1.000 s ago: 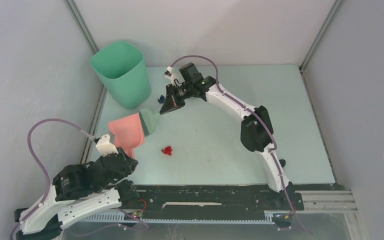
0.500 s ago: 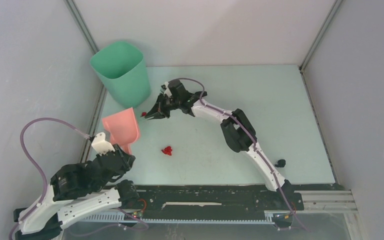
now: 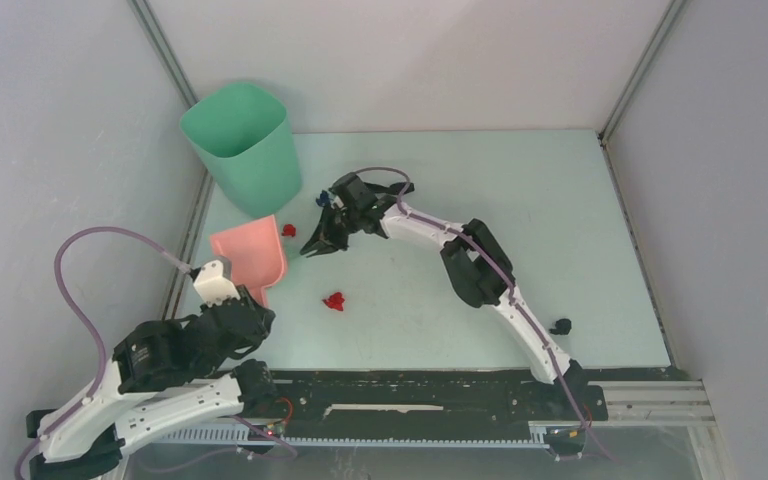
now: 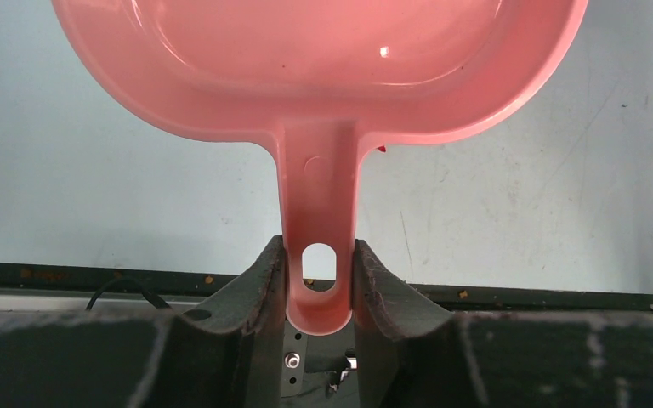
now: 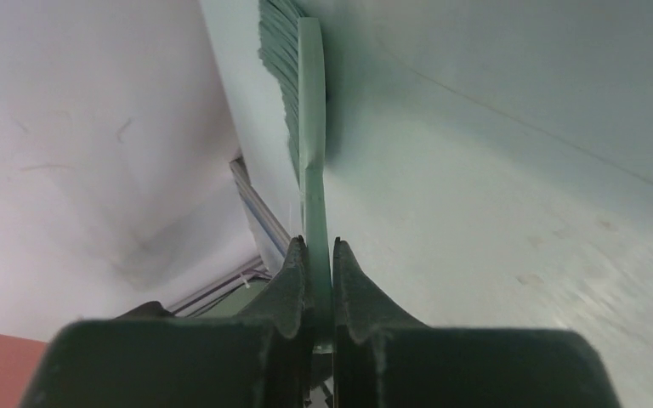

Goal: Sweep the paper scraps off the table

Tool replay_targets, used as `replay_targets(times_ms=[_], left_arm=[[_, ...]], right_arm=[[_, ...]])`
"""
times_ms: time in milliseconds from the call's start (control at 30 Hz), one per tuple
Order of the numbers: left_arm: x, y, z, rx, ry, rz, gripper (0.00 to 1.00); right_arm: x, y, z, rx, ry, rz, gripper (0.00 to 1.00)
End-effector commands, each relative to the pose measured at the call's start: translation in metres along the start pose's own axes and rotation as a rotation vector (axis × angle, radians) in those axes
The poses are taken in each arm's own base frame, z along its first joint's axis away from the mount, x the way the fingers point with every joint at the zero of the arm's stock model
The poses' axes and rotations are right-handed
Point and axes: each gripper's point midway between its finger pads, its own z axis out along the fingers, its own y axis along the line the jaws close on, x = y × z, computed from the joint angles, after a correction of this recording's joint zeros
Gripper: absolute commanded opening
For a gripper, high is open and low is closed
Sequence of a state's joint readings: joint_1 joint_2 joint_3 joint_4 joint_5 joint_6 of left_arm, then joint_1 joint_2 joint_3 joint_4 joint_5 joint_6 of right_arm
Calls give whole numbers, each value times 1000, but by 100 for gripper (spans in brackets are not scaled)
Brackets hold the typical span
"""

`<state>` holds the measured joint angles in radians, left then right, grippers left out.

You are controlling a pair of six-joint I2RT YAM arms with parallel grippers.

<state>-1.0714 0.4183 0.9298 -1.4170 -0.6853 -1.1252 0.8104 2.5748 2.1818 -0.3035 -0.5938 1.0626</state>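
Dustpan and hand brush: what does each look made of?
The dustpan looks like moulded pink plastic, smooth and glossy: a bright highlight sits in its bowl, and the handle has a moulded hanging hole. The hand brush seems to be matte pale green plastic with a flat one-piece handle. Its bristles look like darker green synthetic fibres, though that is less certain.

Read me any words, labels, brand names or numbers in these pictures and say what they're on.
None can be read.
The pink dustpan bears only a plain round moulded mark on its handle, no letters showing.
The green bin and the brush carry no visible print.
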Motion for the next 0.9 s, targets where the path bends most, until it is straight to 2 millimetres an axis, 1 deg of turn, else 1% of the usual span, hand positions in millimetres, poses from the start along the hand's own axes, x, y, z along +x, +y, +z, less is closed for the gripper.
replay_targets(times_ms=[0, 100, 167, 233, 300, 367, 433, 500, 533, 567, 600, 667, 700, 767, 800, 867], left_arm=[[-10, -11, -2, 11, -17, -3, 0], [-6, -14, -4, 30, 8, -5, 0], [-4, -13, -5, 39, 19, -5, 0], [-3, -14, -7, 51, 22, -5, 0], [-7, -15, -8, 54, 13, 8, 0], [-15, -17, -11, 54, -2, 20, 0], [-21, -21, -14, 53, -12, 37, 0], [-26, -25, -16, 51, -13, 59, 0], [-27, -26, -16, 48, -11, 72, 0], [-28, -28, -17, 45, -10, 83, 0], [-29, -29, -17, 44, -10, 91, 0], [-30, -32, -17, 43, -6, 102, 0], [-30, -33, -17, 44, -6, 104, 0], [-29, -33, -17, 45, 0, 108, 0], [-29, -33, -17, 46, 1, 109, 0], [-29, -33, -18, 49, 4, 113, 0]], right_arm=[[-14, -5, -64, 71, -57, -44, 0], [-19, -32, -109, 113, -104, -40, 0], [-22, -47, -144, 128, -153, -54, 0], [-20, -60, -181, 153, -202, -79, 0], [-19, -72, -217, 188, -257, -104, 0], [-17, -81, -249, 231, -277, -120, 0], [-15, -84, -277, 247, -282, -132, 0], [-11, -75, -301, 206, -292, -149, 0], [-8, -67, -310, 173, -301, -162, 0], [-5, -59, -319, 139, -311, -185, 0], [-1, -46, -325, 98, -313, -225, 0], [13, -23, -332, 36, -299, -331, 0], [26, -9, -330, -2, -272, -395, 0], [50, 11, -322, -63, -211, -515, 0], [62, 19, -315, -85, -174, -561, 0], [82, 26, -297, -79, -107, -634, 0]])
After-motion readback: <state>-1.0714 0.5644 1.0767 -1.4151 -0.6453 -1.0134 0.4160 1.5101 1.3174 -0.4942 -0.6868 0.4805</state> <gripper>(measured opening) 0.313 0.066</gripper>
